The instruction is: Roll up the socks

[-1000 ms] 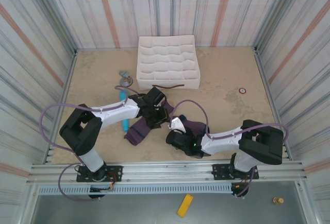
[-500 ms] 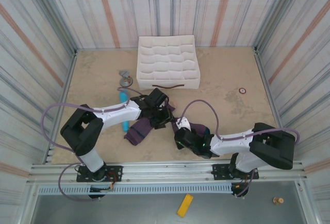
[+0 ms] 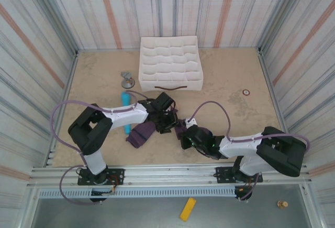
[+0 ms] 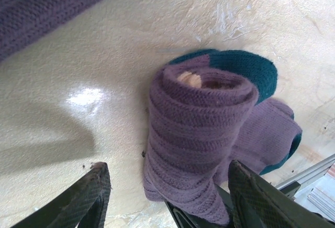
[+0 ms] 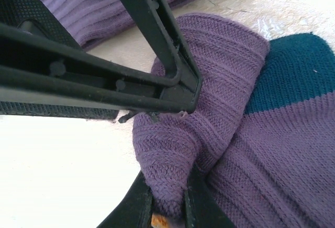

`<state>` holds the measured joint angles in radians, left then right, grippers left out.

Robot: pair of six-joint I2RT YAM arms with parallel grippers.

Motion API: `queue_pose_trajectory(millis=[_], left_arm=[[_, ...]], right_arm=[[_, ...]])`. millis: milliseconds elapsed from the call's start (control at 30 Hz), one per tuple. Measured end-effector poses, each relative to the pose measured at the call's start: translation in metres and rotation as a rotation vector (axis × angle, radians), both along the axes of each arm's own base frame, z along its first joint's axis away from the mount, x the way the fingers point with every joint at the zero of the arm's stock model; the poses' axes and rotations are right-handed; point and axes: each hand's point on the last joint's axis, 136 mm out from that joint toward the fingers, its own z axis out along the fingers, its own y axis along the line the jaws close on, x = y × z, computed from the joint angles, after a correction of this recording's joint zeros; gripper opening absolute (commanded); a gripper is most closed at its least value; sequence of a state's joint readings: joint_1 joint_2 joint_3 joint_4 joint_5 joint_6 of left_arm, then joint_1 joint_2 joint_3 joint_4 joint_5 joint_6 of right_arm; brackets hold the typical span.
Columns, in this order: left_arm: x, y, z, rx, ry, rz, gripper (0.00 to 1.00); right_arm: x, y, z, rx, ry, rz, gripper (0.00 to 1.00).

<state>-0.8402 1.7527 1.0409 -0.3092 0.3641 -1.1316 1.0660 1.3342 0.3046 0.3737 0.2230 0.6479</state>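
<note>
The rolled sock (image 4: pixel 196 133) sits on the tan table (image 3: pixel 225 76), near the front edge and about midway between the two arms. It is purple ribbed knit wound into a thick tube. From the left wrist one open end of the roll shows, with a pale tan scrap in its core. Its dark teal toe (image 4: pixel 246 68) spreads on the table behind it. More purple knit bunches to one side, edged in teal.

The right gripper (image 5: pixel 168 188) is clamped on this sock: its two fingers are pressed close, with a fold of purple knit from the roll pinched between them. In the right wrist view the roll bulges just above those fingers and the teal toe lies at the upper right.

The left gripper (image 4: pixel 167 167) has its fingers apart, one on each side of the roll. One finger is just beside the knit, and whether it touches I cannot tell. The other stands clear, with bare table between it and the roll. It grips nothing.

The flat sock (image 3: pixel 140 134), also purple, lies stretched out just left of the roll, partly under the left arm's wrist. A light blue cylinder (image 3: pixel 125 114) lies beside it, farther left, partly covered by the same arm.

Toward the back wall stands a white box (image 3: pixel 170 63) divided into many small compartments. A small grey metal piece (image 3: pixel 126 79) sits to its left and a small ring (image 3: pixel 245 91) to its right, both well apart from the socks.
</note>
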Motion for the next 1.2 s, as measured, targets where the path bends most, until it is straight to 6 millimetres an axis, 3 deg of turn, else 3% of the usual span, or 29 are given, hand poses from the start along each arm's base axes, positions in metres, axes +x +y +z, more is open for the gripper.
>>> queue_pose_trajectory(millis=[133,333,400,600,633,800,933,1067,1200], left_arm=[[0.003,-0.004,0.001,-0.006,-0.002,-0.003,0.59],[0.004,-0.005,-0.006,0.008,0.009,-0.004,0.47],[0.004,-0.005,-0.007,0.011,0.009,-0.007,0.4],[0.005,-0.005,-0.009,0.021,0.009,-0.01,0.05],[0.005,-0.004,-0.009,0.023,0.007,-0.012,0.0],[0.005,-0.007,-0.008,0.009,0.006,-0.026,0.0],[0.01,-0.013,-0.004,-0.034,-0.02,-0.041,0.0],[0.016,-0.012,-0.006,-0.08,-0.033,-0.04,0.0],[0.017,-0.012,-0.008,-0.111,-0.035,-0.046,0.0]], right_arm=[[-0.001,0.004,0.0,0.01,0.01,0.014,0.0],[-0.002,0.007,0.0,0.016,0.015,0.021,0.0],[-0.002,0.007,0.0,0.016,0.014,0.021,0.0],[-0.001,0.008,0.001,0.006,0.02,0.021,0.0],[-0.001,0.008,0.002,0.002,0.022,0.021,0.04],[-0.003,0.003,0.004,-0.02,0.056,0.012,0.35],[-0.014,-0.019,0.005,-0.041,0.129,-0.005,0.6],[-0.009,-0.048,0.022,0.006,0.163,-0.083,0.65],[0.002,-0.069,0.051,0.113,0.143,-0.156,0.64]])
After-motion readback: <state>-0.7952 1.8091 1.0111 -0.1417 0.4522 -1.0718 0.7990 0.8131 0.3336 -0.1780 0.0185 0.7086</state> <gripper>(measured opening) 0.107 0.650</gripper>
